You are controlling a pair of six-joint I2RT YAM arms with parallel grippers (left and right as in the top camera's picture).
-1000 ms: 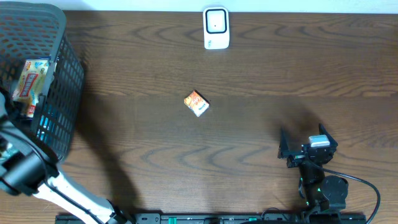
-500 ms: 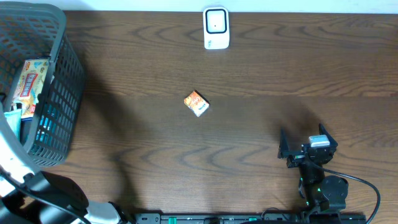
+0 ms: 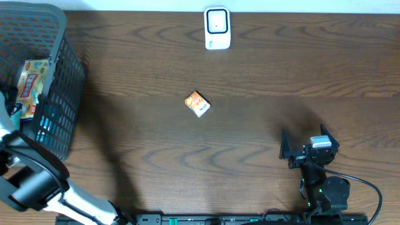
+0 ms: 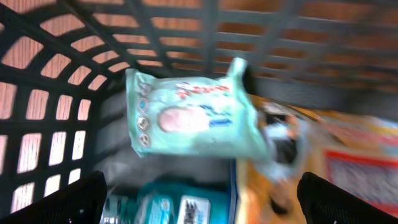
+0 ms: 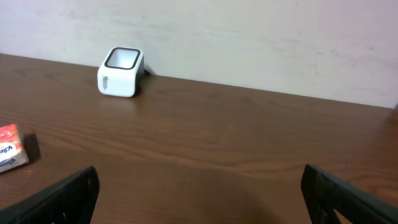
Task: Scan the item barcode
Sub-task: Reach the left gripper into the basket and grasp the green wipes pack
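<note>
1 small orange box (image 3: pixel 197 104) lies near the middle of the table (image 3: pixel 281 81), turned at an angle and touching nothing. 1 white scanner (image 3: pixel 217 28) stands at the table's far edge, well apart from the box. The right gripper (image 3: pixel 307 141) sits by the near edge toward the right corner, its jaws spread wide with nothing between them. The left gripper (image 4: pixel 202 199) is down inside the black mesh basket (image 3: pixel 65 94) at the far left corner, jaws fully apart and gripping nothing. A pale green packet (image 4: pixel 193 112) shows just ahead of it, blurred, above other packets. 1 orange snack packet (image 3: pixel 31 78) in the basket shows from overhead.
</note>
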